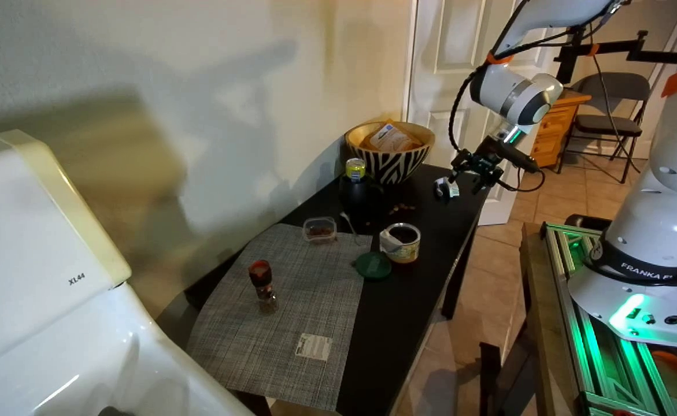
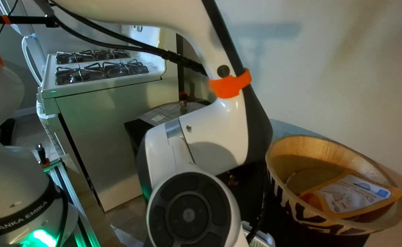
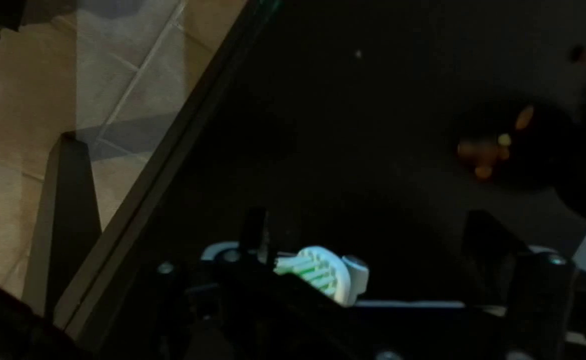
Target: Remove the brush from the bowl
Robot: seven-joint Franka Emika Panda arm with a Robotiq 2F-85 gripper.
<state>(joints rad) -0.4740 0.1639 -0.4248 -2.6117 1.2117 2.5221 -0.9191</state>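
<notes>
In the wrist view the gripper (image 3: 367,227) has its fingers spread wide, above the table (image 3: 323,125). What looks to be the brush (image 3: 323,267), white and green, lies on the table below, outside the bowl (image 1: 396,167), one finger partly covering it. Dark table stretches from it to some orange bits (image 3: 475,151); on the opposite side the table's edge (image 3: 135,210) slants past, floor (image 3: 47,100) beyond. In both exterior views the bowl holds a bag (image 2: 352,195) and stands close to the wall (image 2: 341,85).
</notes>
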